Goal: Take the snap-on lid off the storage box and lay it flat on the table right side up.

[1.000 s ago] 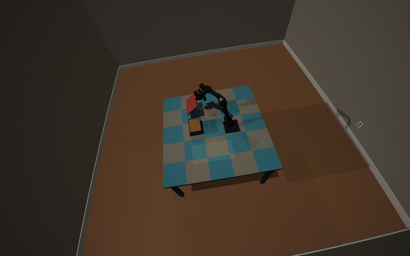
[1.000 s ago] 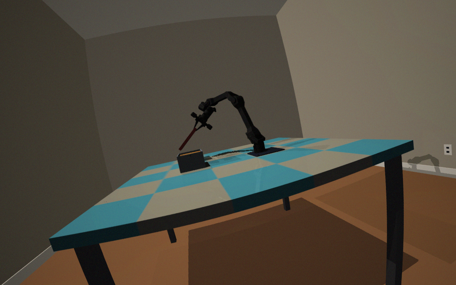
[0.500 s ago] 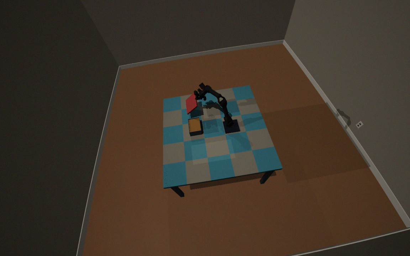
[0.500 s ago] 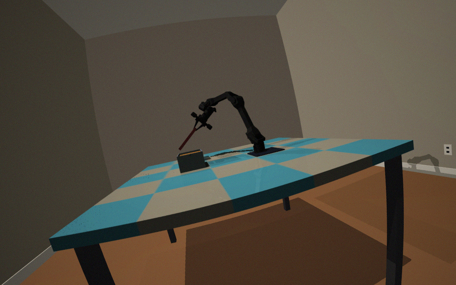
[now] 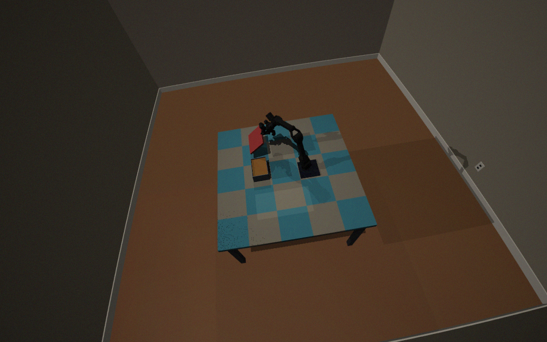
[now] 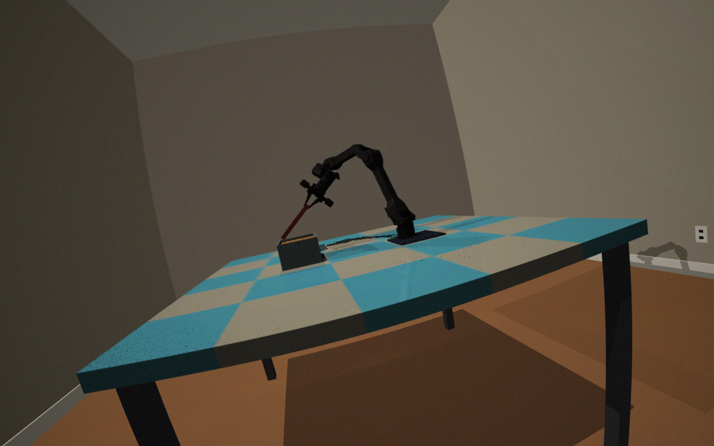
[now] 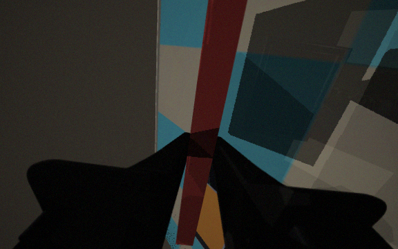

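The red lid [image 5: 256, 139] [image 6: 295, 222] [image 7: 218, 76] is held steeply tilted above the table, off the box. My gripper [image 5: 262, 128] [image 6: 308, 205] [image 7: 201, 140] is shut on one edge of the lid. The lid's far edge slants down and to the left in the exterior view. The dark storage box [image 5: 261, 178] [image 6: 300, 254] stands open on the table, with an orange inside that shows in the top view. In the wrist view a part of the orange inside [image 7: 211, 216] shows between the fingers, beside the lid.
The table [image 5: 288, 198] [image 6: 293, 299] has blue and beige squares. The arm's base stands on a dark plate [image 5: 310, 171] [image 6: 431, 236] to the right of the box. Shadows of the arm and lid fall on the table. The table's far edge lies beyond the lid in the top view.
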Controlling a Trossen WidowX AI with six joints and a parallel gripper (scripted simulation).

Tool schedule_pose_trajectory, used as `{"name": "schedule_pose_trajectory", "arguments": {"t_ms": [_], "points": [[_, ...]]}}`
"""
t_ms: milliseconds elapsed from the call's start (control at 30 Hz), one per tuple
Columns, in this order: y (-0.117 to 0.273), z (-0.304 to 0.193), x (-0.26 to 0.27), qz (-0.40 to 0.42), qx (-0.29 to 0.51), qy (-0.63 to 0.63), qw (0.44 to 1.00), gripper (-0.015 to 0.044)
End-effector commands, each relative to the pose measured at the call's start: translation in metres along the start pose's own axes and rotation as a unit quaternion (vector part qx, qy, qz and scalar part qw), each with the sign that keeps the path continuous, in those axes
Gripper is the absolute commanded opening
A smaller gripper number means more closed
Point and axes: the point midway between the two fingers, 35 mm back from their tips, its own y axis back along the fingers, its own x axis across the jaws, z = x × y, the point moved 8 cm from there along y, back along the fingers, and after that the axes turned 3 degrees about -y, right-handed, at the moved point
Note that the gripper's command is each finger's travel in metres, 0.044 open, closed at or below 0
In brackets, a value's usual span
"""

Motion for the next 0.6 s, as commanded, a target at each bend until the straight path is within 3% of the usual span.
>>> {"name": "schedule_pose_trajectory", "arguments": {"t_ms": [0,567], "points": [[0.0,-0.001,0.0,0.006,0.002,0.005,1.0,0.0],[-0.009,-0.001,-0.011,0.006,0.002,0.005,1.0,0.0]]}}
